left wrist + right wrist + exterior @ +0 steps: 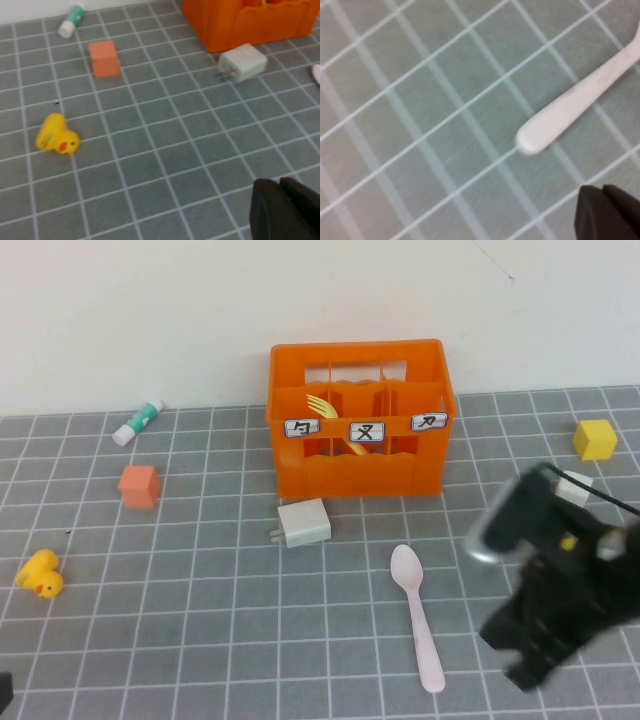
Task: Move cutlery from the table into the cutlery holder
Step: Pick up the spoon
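Observation:
The orange cutlery holder (358,418) stands at the back middle of the grey table (200,640). The yellow fork (330,418) stands inside it, tines up, behind the left and middle labels. The pale pink spoon (418,618) lies flat on the table in front of the holder, bowl toward it. My right gripper (520,665) hovers just right of the spoon's handle end, fingers shut and empty; the right wrist view shows the handle end (555,125) near the gripper (598,189). My left gripper (275,182) is shut and empty, high at the front left (3,690).
A white charger plug (303,523) lies in front of the holder's left corner. An orange cube (139,486), a white and green tube (138,421) and a yellow rubber duck (40,574) sit on the left. A yellow cube (595,439) sits at the far right.

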{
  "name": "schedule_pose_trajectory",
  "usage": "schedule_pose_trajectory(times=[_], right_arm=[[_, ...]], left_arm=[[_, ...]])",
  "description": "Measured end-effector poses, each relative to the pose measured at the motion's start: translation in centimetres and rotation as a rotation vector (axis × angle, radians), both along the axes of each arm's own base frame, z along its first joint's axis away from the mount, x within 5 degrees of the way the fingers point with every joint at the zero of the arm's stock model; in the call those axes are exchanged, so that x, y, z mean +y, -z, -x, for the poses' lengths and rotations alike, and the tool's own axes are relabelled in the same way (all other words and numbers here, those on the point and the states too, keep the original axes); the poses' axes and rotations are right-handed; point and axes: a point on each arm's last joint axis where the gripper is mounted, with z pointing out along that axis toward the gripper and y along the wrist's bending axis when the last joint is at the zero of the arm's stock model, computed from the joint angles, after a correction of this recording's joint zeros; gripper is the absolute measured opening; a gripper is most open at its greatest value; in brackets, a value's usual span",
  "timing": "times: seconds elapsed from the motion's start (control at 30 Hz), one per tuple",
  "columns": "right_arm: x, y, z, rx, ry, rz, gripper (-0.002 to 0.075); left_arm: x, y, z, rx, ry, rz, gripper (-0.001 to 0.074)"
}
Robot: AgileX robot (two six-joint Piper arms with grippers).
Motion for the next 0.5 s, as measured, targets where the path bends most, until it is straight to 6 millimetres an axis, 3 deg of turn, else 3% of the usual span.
schedule_pose_trajectory(times=[0.17, 0.33, 0.4, 0.5], right_arm=[[2.5, 1.2, -4.1, 0.047, 0.059, 0.069, -0.0002], [4.0, 2.4, -6.7, 0.055, 0.101, 0.053, 0.0004], [4.6, 3.2, -7.4, 0.071, 0.127, 0.028, 0.0046], [5.3, 4.2, -8.2, 0.106, 0.161, 0.006, 0.0181]], left_arm=[[0.4, 2.1, -0.1, -0.016, -0.057, 0.016, 0.0000], [0.3, 2.0, -0.3, -0.043, -0.063, 0.057, 0.0000], [0.2, 1.9, -0.3, -0.058, -0.057, 0.065, 0.0000], [0.2, 1.8, -0.3, -0.061, -0.055, 0.073, 0.0000]])
